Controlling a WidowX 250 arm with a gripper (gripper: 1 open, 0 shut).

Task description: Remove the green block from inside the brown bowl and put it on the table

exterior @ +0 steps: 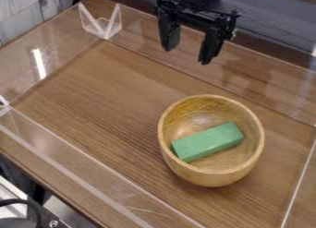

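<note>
From where I stand, the brown tabletop (92,101) spreads out below, with clear walls (80,184) along its edges. The bowl (210,181), round and light brown, sits on it toward five o'clock. Inside lies the green block (209,142), flat on the bowl's bottom and set at a slant, one end toward eight o'clock and the other toward two. Bare wood shows in the bowl on the block's twelve o'clock side. Up at twelve to one o'clock hangs the black claw (190,49), its two fingers spread wide with nothing between them, well apart from the bowl. A small clear piece (102,23) stands near eleven o'clock, and some dark cables (18,211) curl in the corner toward seven o'clock.
</note>
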